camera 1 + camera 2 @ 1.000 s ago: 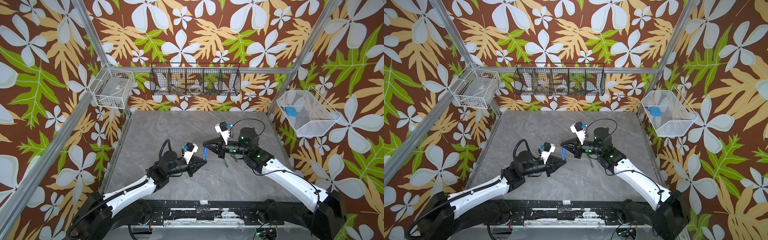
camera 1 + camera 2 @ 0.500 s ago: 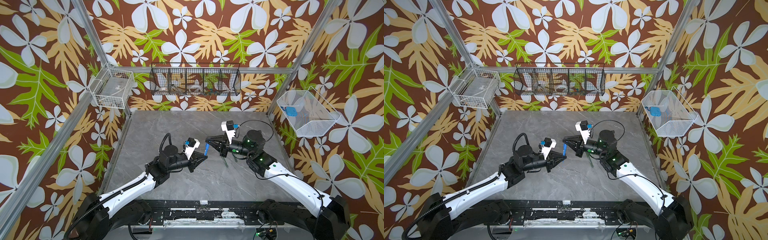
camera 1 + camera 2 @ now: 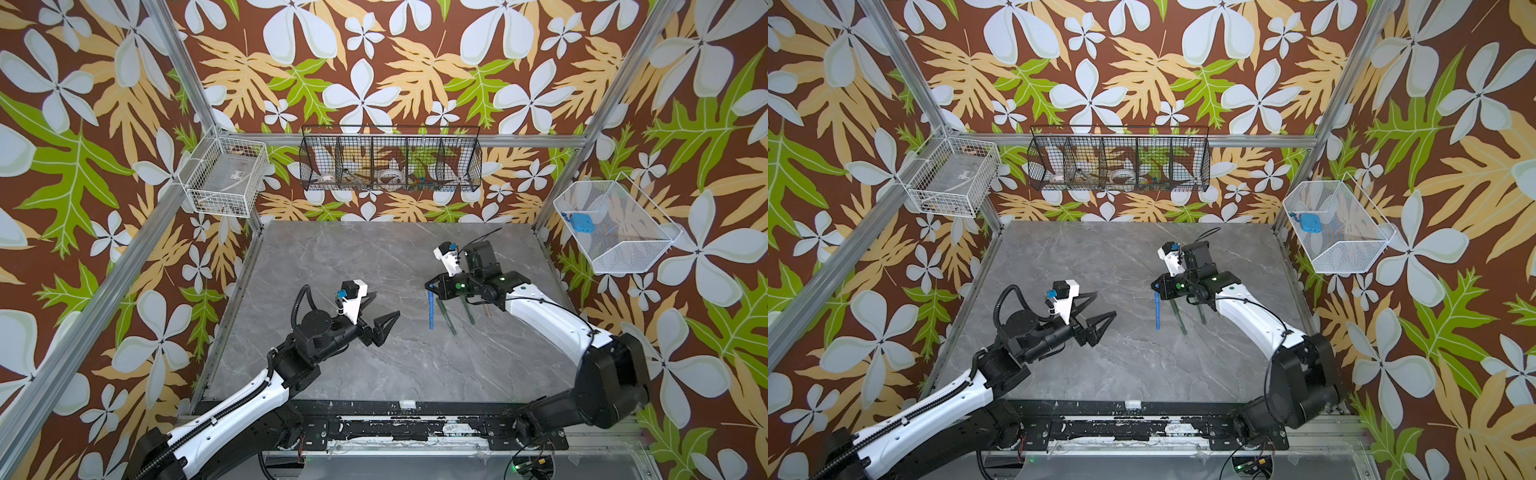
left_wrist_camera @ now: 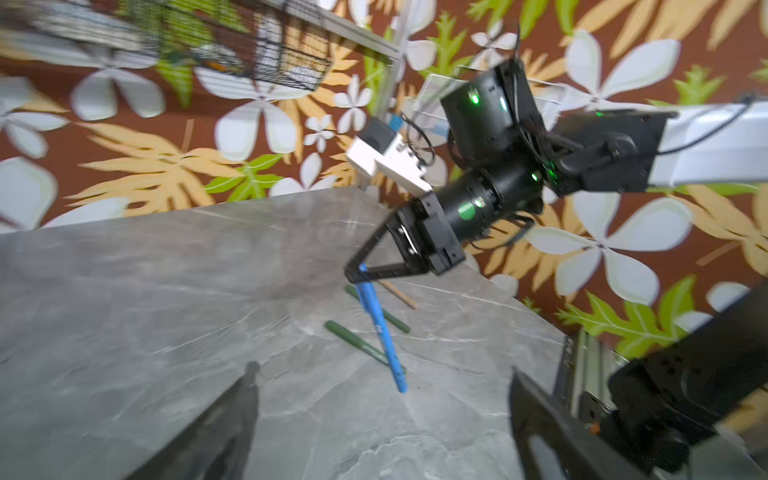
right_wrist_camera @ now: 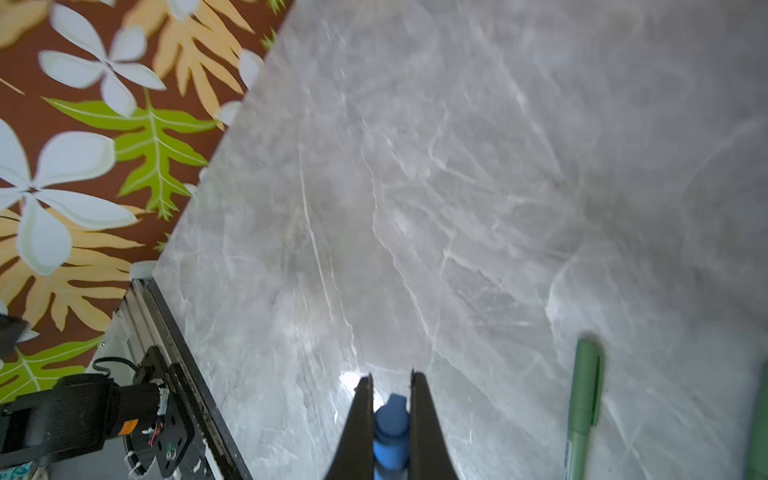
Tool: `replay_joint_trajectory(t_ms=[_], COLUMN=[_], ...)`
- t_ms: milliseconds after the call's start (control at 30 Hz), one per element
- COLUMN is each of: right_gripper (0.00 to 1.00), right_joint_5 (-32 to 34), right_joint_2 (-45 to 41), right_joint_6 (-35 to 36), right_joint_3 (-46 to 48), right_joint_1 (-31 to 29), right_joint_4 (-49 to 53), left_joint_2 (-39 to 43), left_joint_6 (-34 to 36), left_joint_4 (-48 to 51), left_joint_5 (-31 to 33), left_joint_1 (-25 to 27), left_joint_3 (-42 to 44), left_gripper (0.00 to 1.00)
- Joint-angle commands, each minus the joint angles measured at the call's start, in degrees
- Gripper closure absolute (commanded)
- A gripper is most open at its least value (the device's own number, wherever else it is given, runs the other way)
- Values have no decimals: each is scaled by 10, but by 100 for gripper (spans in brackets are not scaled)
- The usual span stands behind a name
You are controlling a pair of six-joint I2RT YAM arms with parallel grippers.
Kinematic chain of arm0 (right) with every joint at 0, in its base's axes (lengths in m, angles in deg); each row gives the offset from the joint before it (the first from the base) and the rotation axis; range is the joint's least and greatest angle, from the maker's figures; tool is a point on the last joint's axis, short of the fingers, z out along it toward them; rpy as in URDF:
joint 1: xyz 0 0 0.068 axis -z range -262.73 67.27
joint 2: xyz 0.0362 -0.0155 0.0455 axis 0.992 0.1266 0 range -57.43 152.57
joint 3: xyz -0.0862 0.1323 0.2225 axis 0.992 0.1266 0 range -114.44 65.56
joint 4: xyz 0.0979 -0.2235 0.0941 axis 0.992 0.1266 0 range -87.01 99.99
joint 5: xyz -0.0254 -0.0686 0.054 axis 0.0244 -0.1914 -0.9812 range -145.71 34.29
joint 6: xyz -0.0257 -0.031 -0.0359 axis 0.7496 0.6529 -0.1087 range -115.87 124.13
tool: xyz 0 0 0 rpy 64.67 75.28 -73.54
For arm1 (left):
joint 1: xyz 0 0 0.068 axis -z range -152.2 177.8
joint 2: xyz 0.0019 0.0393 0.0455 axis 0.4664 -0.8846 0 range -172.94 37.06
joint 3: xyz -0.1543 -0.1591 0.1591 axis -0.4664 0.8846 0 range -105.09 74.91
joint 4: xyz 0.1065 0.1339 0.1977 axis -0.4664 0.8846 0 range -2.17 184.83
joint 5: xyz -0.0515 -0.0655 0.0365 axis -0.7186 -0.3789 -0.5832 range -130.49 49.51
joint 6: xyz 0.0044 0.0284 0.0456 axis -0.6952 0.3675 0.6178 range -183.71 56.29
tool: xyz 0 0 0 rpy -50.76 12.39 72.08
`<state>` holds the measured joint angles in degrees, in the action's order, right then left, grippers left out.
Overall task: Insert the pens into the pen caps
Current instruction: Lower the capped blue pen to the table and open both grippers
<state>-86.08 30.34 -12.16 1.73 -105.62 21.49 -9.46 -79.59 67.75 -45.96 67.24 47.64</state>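
Observation:
My right gripper (image 3: 428,286) (image 3: 1153,286) (image 5: 390,380) is shut on the top end of the blue pen (image 3: 431,309) (image 3: 1157,313) (image 4: 382,332), which hangs down toward the table. In the right wrist view its gripped end (image 5: 390,432) is rounded with a clip tab, like a fitted cap. Two green pens (image 3: 446,318) (image 3: 467,309) lie just right of it; one (image 5: 584,399) shows a clip. Right of them a tan pen (image 4: 399,294) lies on the table. No loose pen cap shows. My left gripper (image 3: 386,305) (image 3: 1105,303) (image 4: 383,372) is open and holds nothing, left of the pens.
The grey marble table (image 3: 374,257) has a black rail (image 3: 374,428) along its front edge. A white wire basket (image 3: 226,176) hangs on the left wall. A black one (image 3: 390,164) hangs at the back. Another white basket (image 3: 615,226) on the right holds a blue item.
My left gripper has opened and drawn back to the left, away from the right gripper. The right gripper keeps the blue pen, which now hangs downward.

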Motion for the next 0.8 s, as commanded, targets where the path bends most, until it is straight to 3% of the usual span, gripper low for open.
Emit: replay_joint_trajectory(t_ms=[0,133,400,567,767], right_gripper=[100,100,99,85,57], right_joint_5=[-22,-17,-7,15,54], right_joint_2=[36,86,165,193,188], right_joint_6=[-8,-5,-5,-4,0], right_joint_3=[9,7,-13,-19,-24], right_joint_1=[-2,-2,-2,-2,-1], right_joint_4=[9,6,-8,-24,-42], left_joint_2=[16,13,-5,-7,-17], left_joint_6=[-25,-51,-37,-51,-15], left_joint_4=[60,66,60,45,25], left_joint_5=[128,133,207,226,297], left_joint_1=[-28,-84,-106,-149,-177], left_joint_3=[14,33,42,54,59], left_gripper=[0,0,0,0,0])
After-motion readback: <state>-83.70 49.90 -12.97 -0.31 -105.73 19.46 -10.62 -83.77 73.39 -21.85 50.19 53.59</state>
